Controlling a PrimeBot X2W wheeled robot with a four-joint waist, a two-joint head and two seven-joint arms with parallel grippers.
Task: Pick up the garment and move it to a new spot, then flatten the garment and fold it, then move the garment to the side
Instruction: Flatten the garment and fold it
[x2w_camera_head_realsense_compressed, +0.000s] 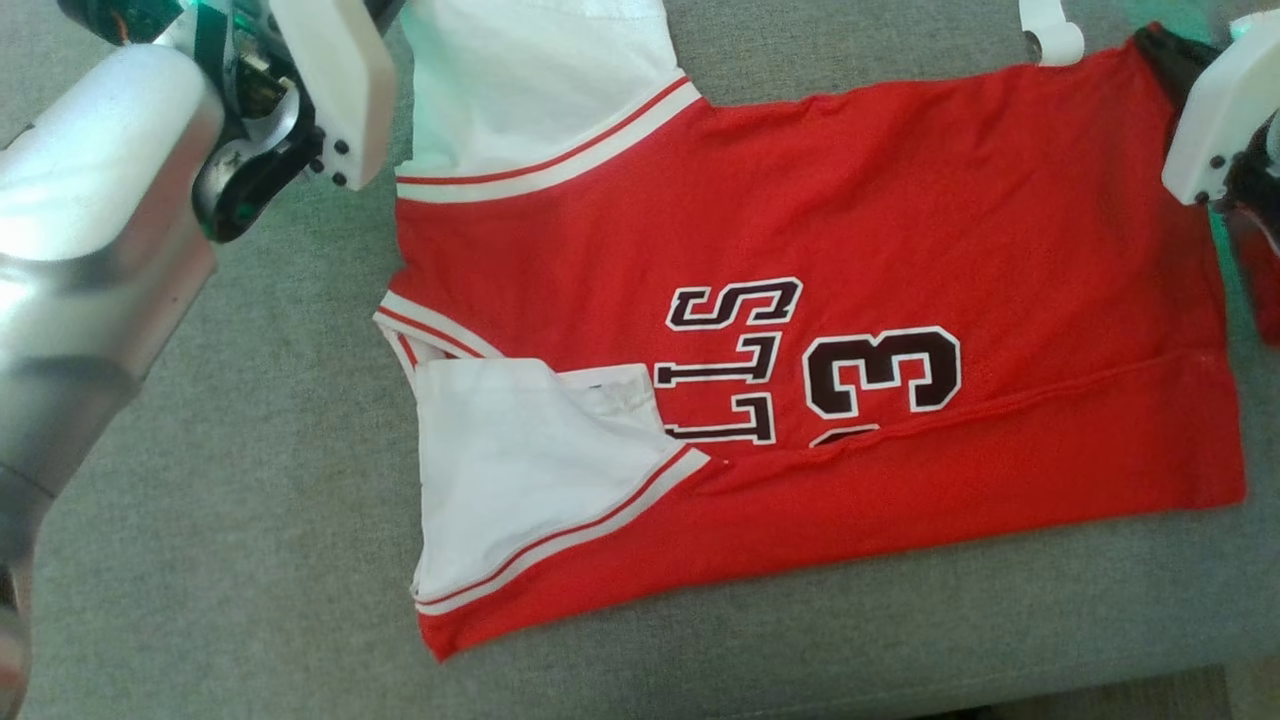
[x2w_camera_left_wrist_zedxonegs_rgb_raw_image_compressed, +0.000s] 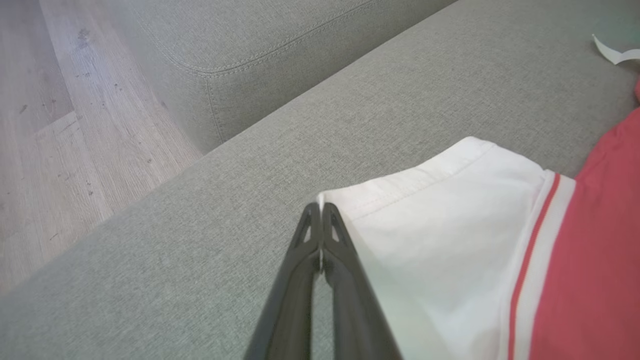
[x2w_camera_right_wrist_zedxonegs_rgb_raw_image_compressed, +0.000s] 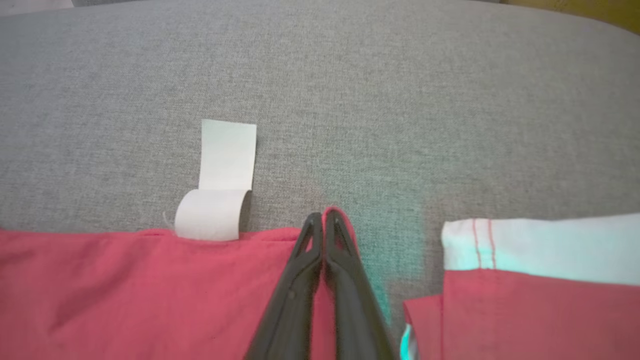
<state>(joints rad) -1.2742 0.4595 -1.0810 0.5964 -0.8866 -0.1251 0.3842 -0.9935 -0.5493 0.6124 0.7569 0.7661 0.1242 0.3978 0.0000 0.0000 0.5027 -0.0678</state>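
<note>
The garment (x2w_camera_head_realsense_compressed: 800, 330) is a red jersey with white sleeves and dark lettering, spread on the grey sofa cushion (x2w_camera_head_realsense_compressed: 250, 500), its lower part folded up along a crease. In the left wrist view my left gripper (x2w_camera_left_wrist_zedxonegs_rgb_raw_image_compressed: 320, 209) is shut on the corner of the white sleeve (x2w_camera_left_wrist_zedxonegs_rgb_raw_image_compressed: 450, 225), with a sliver of white cloth between the fingers. In the right wrist view my right gripper (x2w_camera_right_wrist_zedxonegs_rgb_raw_image_compressed: 325, 217) is shut on a corner of the red hem (x2w_camera_right_wrist_zedxonegs_rgb_raw_image_compressed: 150, 290), and red cloth peeks out at the tips. In the head view both wrists sit at the garment's far corners.
A curled white label (x2w_camera_right_wrist_zedxonegs_rgb_raw_image_compressed: 220, 190) sticks out from the red hem. Another piece of red and white cloth (x2w_camera_right_wrist_zedxonegs_rgb_raw_image_compressed: 530, 280) lies just right of my right gripper. A second cushion (x2w_camera_left_wrist_zedxonegs_rgb_raw_image_compressed: 240, 50) and the wooden floor (x2w_camera_left_wrist_zedxonegs_rgb_raw_image_compressed: 50, 125) lie beyond the left gripper.
</note>
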